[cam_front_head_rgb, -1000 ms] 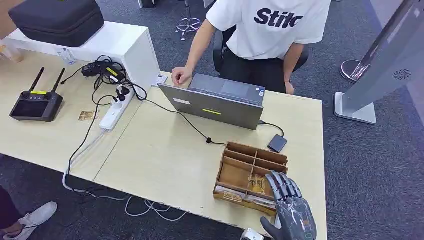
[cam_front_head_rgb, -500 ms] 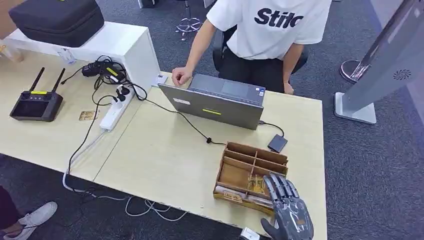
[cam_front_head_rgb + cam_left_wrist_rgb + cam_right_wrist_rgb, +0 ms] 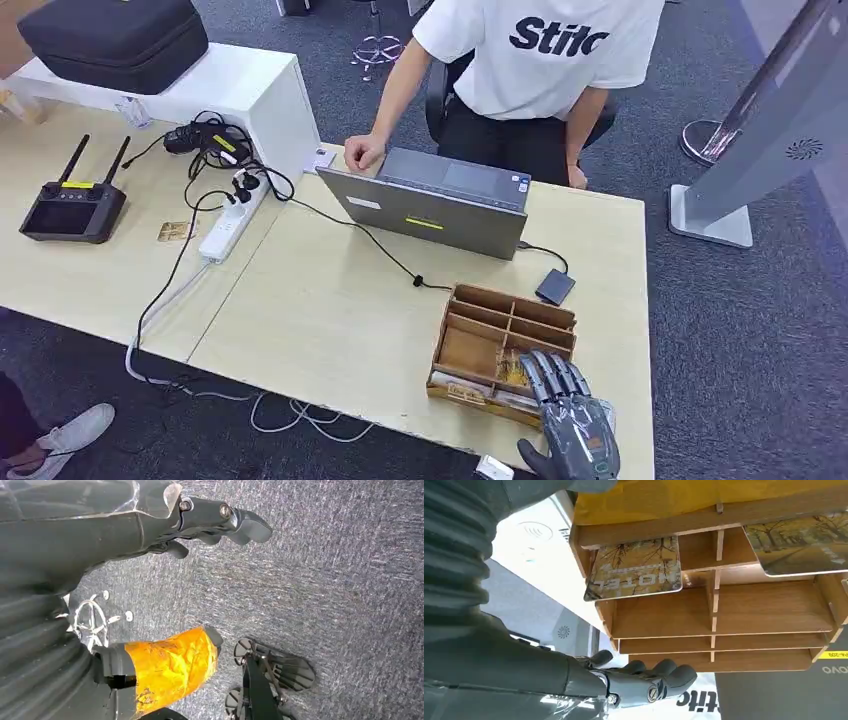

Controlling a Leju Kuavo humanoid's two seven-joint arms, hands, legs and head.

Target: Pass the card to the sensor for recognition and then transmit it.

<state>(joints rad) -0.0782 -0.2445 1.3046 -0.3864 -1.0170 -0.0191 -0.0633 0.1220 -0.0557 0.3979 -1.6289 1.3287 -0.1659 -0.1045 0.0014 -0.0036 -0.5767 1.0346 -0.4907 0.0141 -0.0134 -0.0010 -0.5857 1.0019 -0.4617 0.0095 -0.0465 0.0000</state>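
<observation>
1. Your setting is a pale wooden table (image 3: 330, 310) on grey carpet, with a white cabinet (image 3: 250, 95) at its far left edge carrying a black case (image 3: 110, 40).
2. Near the left edge you have a black remote (image 3: 70, 205) with two antennas; just right of it a small card lies flat beside a white power strip (image 3: 228, 222) with tangled black cables.
3. At the far edge, around the middle, a grey laptop (image 3: 435, 205) stands open toward a seated person (image 3: 540, 60) in a white shirt, whose hand rests by its corner.
4. Toward the near right corner sits a wooden tray (image 3: 470, 345) with several compartments; a small dark sensor (image 3: 555, 287) lies just beyond it, cabled to the laptop.
5. Your card (image 3: 636, 570), printed "HOTEL", lies in one of the tray's near compartments; a second card (image 3: 799, 545) lies in the compartment beside it.
6. Your right hand (image 3: 575, 415) hovers over the tray's near right corner, fingers spread and extended, holding nothing.
7. Your left hand (image 3: 215, 522) hangs over the carpet, fingers loosely curled but apart, gripping nothing.
8. Off the right edge, a slanted grey stand (image 3: 770, 120) sits on the floor.
</observation>
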